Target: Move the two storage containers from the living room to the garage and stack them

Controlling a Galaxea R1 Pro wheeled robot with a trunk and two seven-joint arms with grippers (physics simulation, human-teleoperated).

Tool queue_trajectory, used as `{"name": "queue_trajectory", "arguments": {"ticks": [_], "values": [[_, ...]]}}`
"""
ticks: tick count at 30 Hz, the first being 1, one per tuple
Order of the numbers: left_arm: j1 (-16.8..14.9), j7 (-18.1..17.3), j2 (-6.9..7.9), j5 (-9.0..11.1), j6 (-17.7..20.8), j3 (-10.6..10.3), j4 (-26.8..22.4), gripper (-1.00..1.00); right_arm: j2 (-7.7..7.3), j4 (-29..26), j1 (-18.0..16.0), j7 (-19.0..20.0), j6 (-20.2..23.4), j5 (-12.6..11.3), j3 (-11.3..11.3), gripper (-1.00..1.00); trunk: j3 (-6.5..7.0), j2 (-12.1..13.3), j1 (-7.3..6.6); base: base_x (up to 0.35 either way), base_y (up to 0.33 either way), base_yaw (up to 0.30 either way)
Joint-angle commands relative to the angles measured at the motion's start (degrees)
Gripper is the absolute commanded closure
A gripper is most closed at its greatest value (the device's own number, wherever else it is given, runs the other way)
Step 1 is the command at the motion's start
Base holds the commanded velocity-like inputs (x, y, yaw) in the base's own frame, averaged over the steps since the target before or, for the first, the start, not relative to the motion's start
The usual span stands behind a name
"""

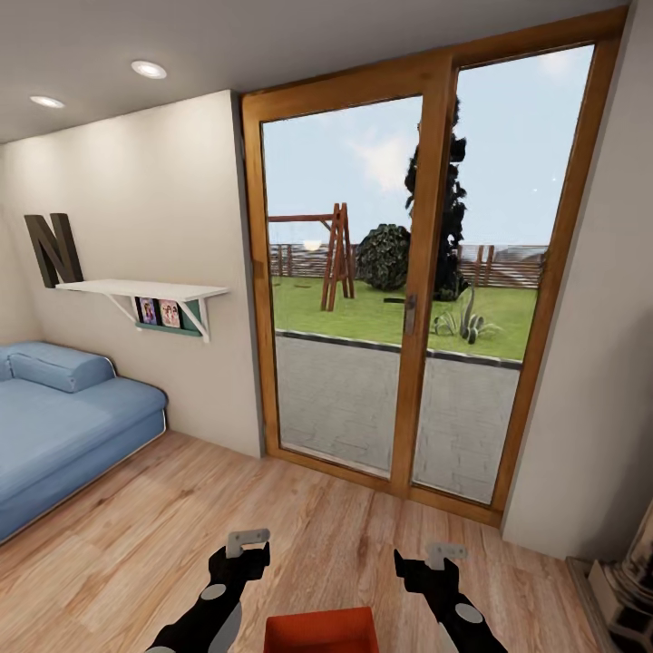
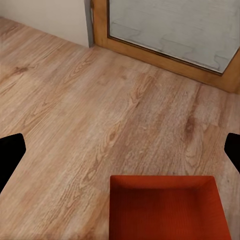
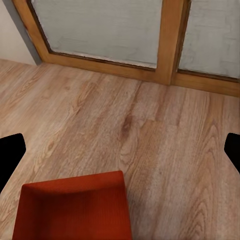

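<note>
One storage container [image 1: 321, 631], orange-red and open-topped, sits low between the left gripper [image 1: 247, 542] and right gripper [image 1: 446, 550], both spread apart and holding nothing. Head view adds the blue sofa [image 1: 63, 426] and glass doors [image 1: 426, 272]; wrist views show plank floor [image 2: 100, 115].

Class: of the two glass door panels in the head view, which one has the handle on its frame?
The left panel: the handle sits on its right frame post. The right panel has none.
</note>
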Motion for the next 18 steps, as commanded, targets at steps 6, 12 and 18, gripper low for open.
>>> {"name": "queue_trajectory", "arguments": {"ticks": [6, 12, 18], "values": [[-0.02, 0.04, -0.04, -0.17, -0.27, 0.41, 0.06, -1.0, -0.01, 0.05, -0.02, -0.28, -0.17, -0.6, 0.28, -1.0, -0.21, -0.04, 0.02, 0.0, 0.0, 0.0], [-0.02, 0.15, -0.01, -0.17, -0.38, 0.31, 0.06, -1.0, -0.02, 0.05, -0.02, -0.31, -0.17, -0.58, 0.28, -1.0, -0.73, -0.04, 0.02, 0.0, 0.0, 0.0], [-0.02, 0.1, 0.13, -0.25, -0.4, 0.25, 0.06, -1.0, -0.02, 0.05, -0.02, -0.33, -0.16, -0.6, 0.28, -1.0, -1.28, -0.04, 0.02, 0.0, 0.0, 0.0]]}}
